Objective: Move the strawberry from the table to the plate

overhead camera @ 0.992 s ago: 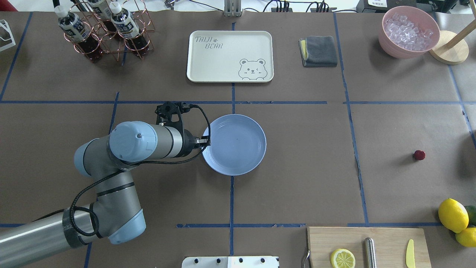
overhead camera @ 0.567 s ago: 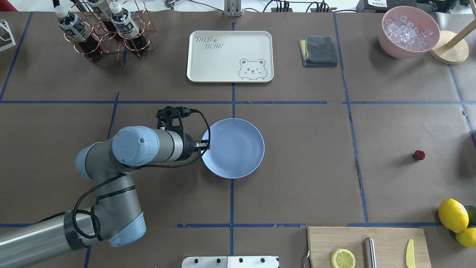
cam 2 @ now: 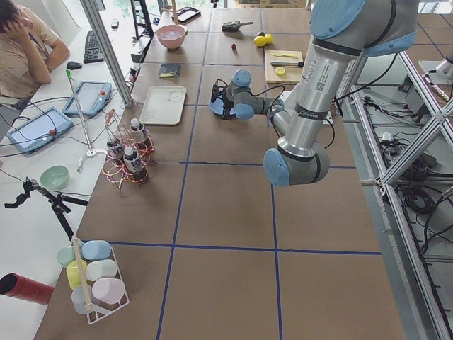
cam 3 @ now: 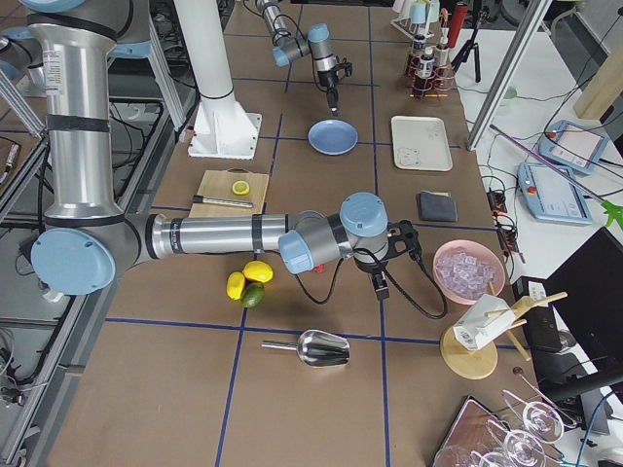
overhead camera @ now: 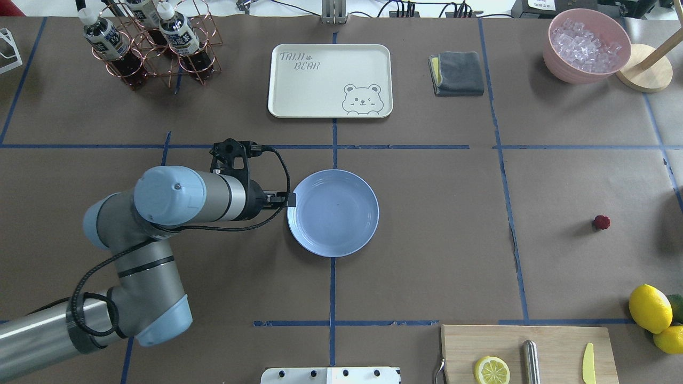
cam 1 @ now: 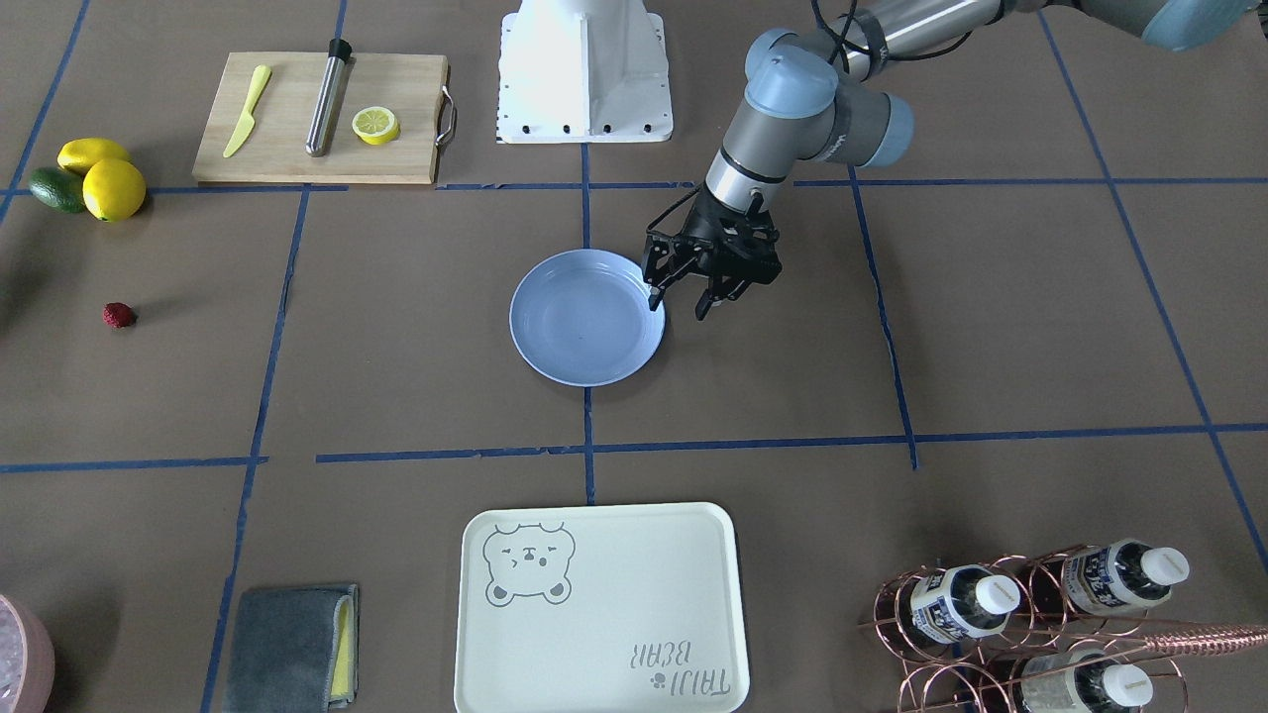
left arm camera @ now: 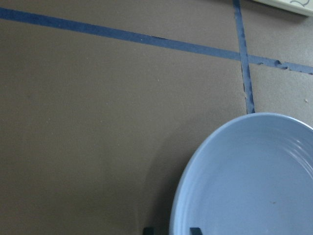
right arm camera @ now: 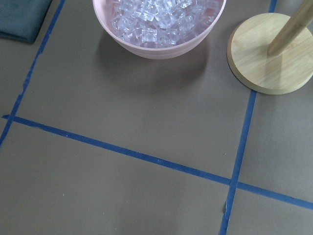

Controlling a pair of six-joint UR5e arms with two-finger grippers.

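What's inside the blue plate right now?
Nothing visible: the plate is bare. The left end effector straddles its rim, hiding a sliver there. The strawberry lies on the table, far off.

One strawberry (overhead camera: 602, 222), one plate (overhead camera: 341, 234), two whole lemons (overhead camera: 650, 308), one tray (overhead camera: 320, 90)

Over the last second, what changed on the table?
The plate shifted slightly toward the robot, and the left arm drew back toward its own side. The left end effector now stands open astride the plate's rim. The strawberry, the tray and everything else stayed put.
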